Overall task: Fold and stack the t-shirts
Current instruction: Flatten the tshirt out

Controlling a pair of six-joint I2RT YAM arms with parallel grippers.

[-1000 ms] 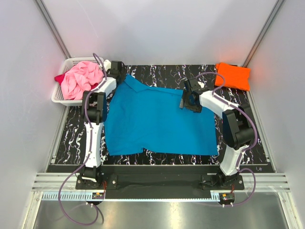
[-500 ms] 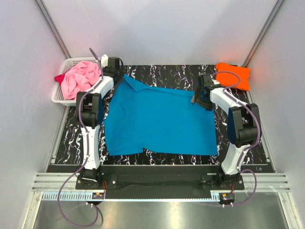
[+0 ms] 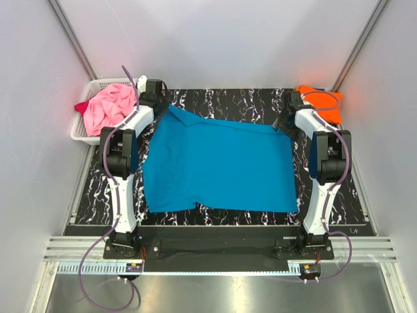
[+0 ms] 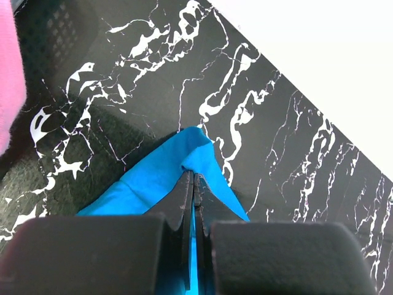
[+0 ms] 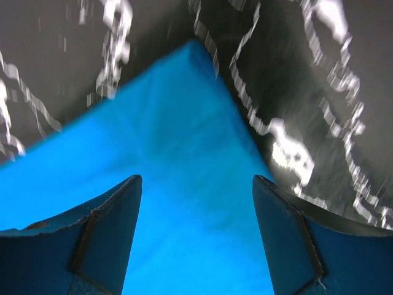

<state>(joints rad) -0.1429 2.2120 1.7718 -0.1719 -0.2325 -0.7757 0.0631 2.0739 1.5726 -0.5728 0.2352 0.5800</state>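
Right fingers (image 5: 104, 243) swung outward; turquoise t-shirt (image 3: 218, 163) stretches left to right.

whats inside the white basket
A crumpled pink shirt fills the basket, heaped above its rim. A bit of dark red cloth pokes out at its left edge. The pink shirt covers the rest of the red cloth and the basket's bottom.

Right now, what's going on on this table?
A blue shirt lies spread on the table. The left gripper is shut on its far left corner; the right gripper hangs open over the far right corner. An orange shirt lies far right, a pink shirt in the basket.
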